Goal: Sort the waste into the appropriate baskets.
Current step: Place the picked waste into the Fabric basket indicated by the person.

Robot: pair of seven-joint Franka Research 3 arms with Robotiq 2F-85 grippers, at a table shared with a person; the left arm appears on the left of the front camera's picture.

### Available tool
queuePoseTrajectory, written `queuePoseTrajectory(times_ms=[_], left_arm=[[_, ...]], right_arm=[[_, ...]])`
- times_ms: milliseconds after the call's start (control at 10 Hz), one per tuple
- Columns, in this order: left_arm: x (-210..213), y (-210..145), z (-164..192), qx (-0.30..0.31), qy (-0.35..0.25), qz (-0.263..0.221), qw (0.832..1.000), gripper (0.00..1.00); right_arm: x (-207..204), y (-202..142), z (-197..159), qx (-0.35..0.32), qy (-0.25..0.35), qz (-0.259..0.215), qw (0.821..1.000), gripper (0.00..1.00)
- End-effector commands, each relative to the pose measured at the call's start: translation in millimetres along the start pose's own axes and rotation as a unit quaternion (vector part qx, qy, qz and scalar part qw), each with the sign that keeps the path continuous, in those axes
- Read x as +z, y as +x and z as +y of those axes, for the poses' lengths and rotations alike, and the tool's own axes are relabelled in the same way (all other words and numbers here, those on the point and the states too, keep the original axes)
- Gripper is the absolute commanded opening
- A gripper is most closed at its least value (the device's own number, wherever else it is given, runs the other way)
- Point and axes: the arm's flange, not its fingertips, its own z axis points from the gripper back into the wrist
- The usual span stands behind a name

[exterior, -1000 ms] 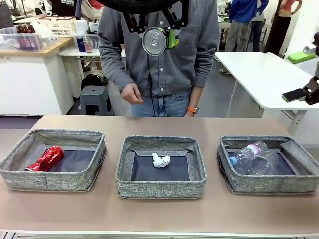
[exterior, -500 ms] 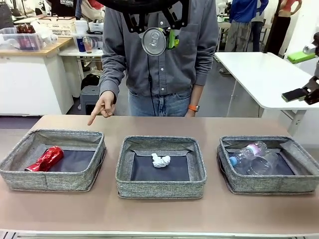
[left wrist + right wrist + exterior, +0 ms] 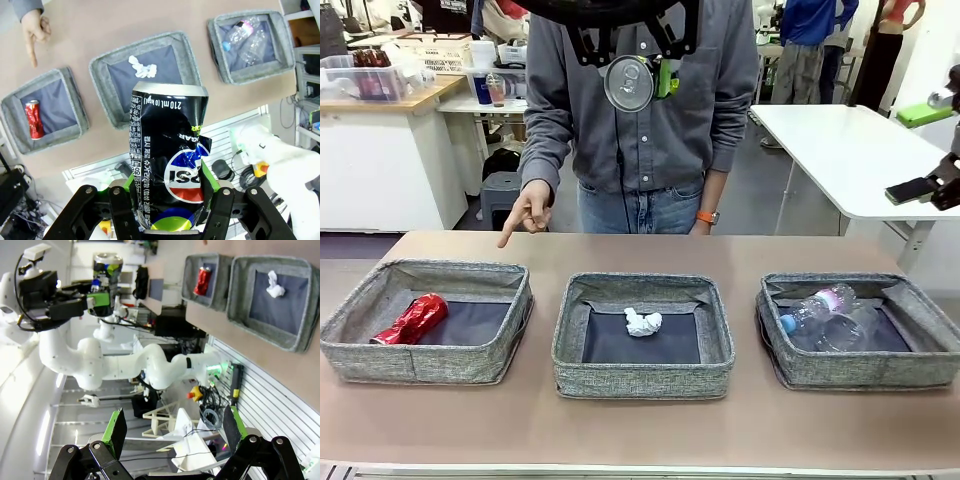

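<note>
left gripper (image 3: 167, 200): clamped on dark blue-black can (image 3: 167, 165), held high over the table, above the middle basket (image 3: 643, 335)
right gripper (image 3: 172, 432): jaws wide, nothing between
red can (image 3: 412, 319): in left basket (image 3: 425, 320)
paper ball (image 3: 642, 322): in the middle basket
bottles (image 3: 825, 312): in right basket (image 3: 860, 330)
person's hand (image 3: 527, 210): finger pointing down toward left basket

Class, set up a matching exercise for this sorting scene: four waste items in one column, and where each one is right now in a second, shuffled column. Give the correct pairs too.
Items:
1. red can
2. paper ball
3. clear bottles
4. dark blue-black can

Places:
A. right basket
B. held in the left gripper, high above the table
C. left basket
D. middle basket

Pairs: 1-C, 2-D, 3-A, 4-B
</note>
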Motion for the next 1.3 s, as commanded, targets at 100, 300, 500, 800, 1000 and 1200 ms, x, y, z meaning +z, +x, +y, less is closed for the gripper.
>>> queuePoseTrajectory(times_ms=[100,300,500,800,1000,1200], left_arm=[[-11,-5,6,-0.013,0.024,-0.026,0.999,0.43],[-40,-35,62,0.020,0.039,-0.055,0.998,0.43],[-72,-71,122,0.079,0.057,-0.064,0.993,0.43],[-128,-103,207,0.153,0.068,-0.070,0.983,0.43],[-168,-115,252,0.188,0.101,-0.060,0.975,0.43],[-194,-117,281,0.221,0.113,-0.057,0.967,0.43]], right_arm=[[-1,3,2,0.004,0.001,-0.006,1.000,1.00],[-1,3,2,0.004,0.001,-0.006,1.000,1.00],[-1,3,2,0.004,0.001,-0.006,1.000,1.00],[-1,3,2,0.004,0.001,-0.006,1.000,1.00],[-1,3,2,0.004,0.001,-0.006,1.000,1.00],[-1,3,2,0.004,0.001,-0.006,1.000,1.00]])
